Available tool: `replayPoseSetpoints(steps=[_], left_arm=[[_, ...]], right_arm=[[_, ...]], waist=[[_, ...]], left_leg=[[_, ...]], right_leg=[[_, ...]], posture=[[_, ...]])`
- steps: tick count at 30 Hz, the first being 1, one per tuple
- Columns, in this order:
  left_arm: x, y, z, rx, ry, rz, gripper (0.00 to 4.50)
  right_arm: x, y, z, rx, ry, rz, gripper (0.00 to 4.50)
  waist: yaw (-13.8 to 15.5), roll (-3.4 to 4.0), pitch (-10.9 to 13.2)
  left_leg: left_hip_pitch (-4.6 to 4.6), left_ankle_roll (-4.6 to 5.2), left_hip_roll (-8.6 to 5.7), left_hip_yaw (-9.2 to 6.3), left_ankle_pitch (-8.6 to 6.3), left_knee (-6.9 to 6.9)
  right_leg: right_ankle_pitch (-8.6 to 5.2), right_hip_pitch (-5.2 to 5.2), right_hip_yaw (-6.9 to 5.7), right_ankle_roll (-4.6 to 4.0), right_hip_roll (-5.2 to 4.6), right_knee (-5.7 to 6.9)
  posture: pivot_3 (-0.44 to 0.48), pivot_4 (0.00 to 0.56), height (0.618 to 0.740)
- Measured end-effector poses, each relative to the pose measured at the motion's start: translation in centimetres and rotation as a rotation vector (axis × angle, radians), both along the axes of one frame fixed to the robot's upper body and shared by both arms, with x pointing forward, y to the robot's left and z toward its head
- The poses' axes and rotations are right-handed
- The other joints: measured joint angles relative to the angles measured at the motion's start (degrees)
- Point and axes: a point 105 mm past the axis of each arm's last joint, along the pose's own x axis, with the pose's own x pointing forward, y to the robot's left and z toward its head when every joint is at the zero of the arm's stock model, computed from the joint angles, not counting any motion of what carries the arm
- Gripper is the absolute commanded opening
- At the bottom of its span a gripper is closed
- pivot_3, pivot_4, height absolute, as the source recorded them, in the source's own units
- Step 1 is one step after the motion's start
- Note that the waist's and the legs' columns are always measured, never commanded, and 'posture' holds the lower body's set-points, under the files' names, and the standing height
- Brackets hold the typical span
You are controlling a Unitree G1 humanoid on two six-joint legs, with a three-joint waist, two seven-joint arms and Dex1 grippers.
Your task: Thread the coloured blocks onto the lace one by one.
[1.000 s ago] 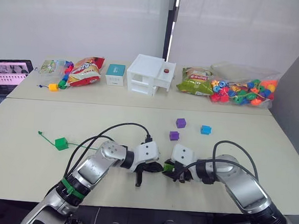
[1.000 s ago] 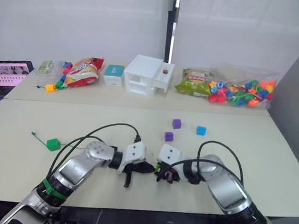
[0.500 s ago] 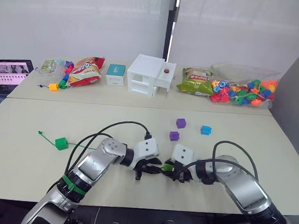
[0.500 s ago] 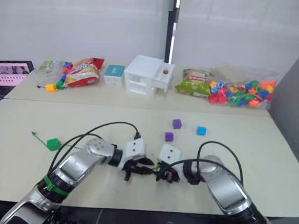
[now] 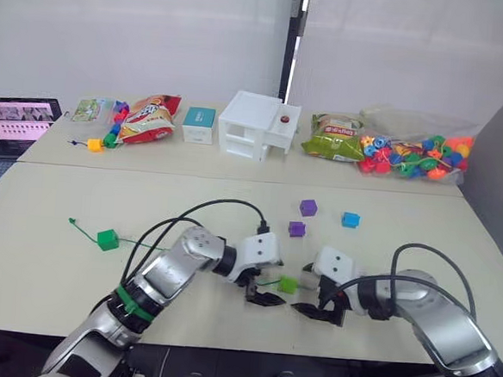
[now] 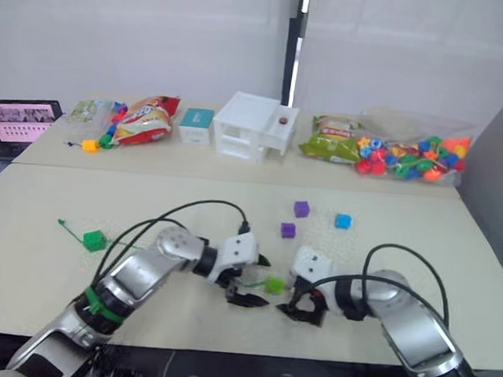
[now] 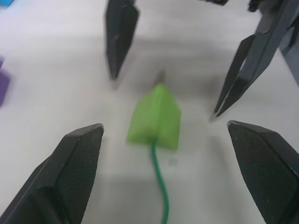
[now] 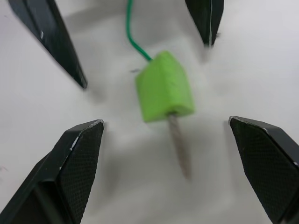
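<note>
Left eye view, going from left to right: dark green block (image 5: 106,240) lying far left on the table (image 5: 39,260), already on the lace (image 5: 148,247), with a short end of cord beyond it. Lace running from that block toward the middle, passing under the left arm. Left gripper (image 5: 265,296) low over the table near the front edge, jaws standing apart, holding nothing. Just right of it, light green block (image 5: 288,285) resting on the table between the two grippers, touched by neither. In both wrist views, same block threaded on the lace: green cord entering one face, stiff greyish tip (image 8: 180,149) sticking out of the opposite face and lying on the table. Right gripper (image 5: 313,312) beside the block on the other side, jaws also spread, empty. Farther back on the table, two purple blocks (image 5: 297,229) near each other, then blue block (image 5: 349,219) to their right, all three loose and well apart from the lace.
</note>
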Motion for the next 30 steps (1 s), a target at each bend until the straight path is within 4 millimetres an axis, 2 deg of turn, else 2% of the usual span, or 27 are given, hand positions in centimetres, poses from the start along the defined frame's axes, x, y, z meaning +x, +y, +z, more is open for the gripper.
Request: replayPoseSetpoints(steps=[3, 6, 16, 17, 21, 30], left_arm=[[0.3, -0.1, -1.1, 0.030, -0.008, -0.004, 4.47], [0.5, -0.3, -1.2, 0.031, -0.022, -0.018, 4.47], [0.8, -0.5, -1.0, 0.028, -0.026, -0.026, 1.34], [0.9, -0.5, -1.0, 0.030, -0.028, -0.026, 1.33], [0.9, -0.5, -1.0, 0.030, -0.027, -0.027, 1.33], [0.7, -0.2, -1.1, 0.037, -0.023, -0.033, 1.33]], right_arm=[[0.2, -0.5, -0.3, -0.014, 0.007, -0.013, 4.50], [0.4, -0.8, -0.4, -0.024, 0.002, -0.019, 4.50], [0.2, -0.5, -0.6, -0.025, 0.012, 0.007, 4.50], [0.3, -0.6, -0.7, -0.025, 0.013, 0.009, 4.50], [0.3, -0.3, -0.8, -0.025, 0.014, 0.036, 3.37], [0.4, 0.2, -1.1, -0.017, 0.010, 0.089, 0.29]], waist=[[-0.32, 0.00, 0.00], [0.04, 0.00, 0.00], [0.21, 0.00, 0.00], [0.22, 0.00, 0.00], [0.19, 0.00, 0.00], [0.03, 0.00, 0.00]], left_leg=[[0.00, 0.00, 0.00, 0.00, 0.00, -0.01], [0.00, 0.00, -0.02, 0.00, 0.00, 0.02], [0.00, 0.00, -0.02, 0.00, 0.00, 0.04], [0.01, 0.00, -0.02, 0.00, 0.00, 0.03], [0.04, 0.00, -0.02, 0.00, 0.00, 0.03], [0.15, 0.00, -0.01, 0.00, 0.00, 0.03]], right_leg=[[0.00, -0.02, 0.01, 0.00, 0.00, 0.03], [0.00, 0.02, 0.00, 0.00, -0.03, 0.02], [0.00, 0.03, 0.00, 0.00, -0.03, 0.02], [0.00, 0.03, 0.00, 0.00, -0.03, 0.02], [0.00, 0.06, 0.00, 0.00, -0.03, 0.02], [0.00, 0.16, 0.00, 0.00, -0.02, 0.02]], posture=[[0.000, 0.150, 0.740], [0.000, 0.150, 0.740], [0.000, 0.150, 0.740], [0.000, 0.150, 0.740], [0.000, 0.150, 0.740], [0.000, 0.150, 0.740]])
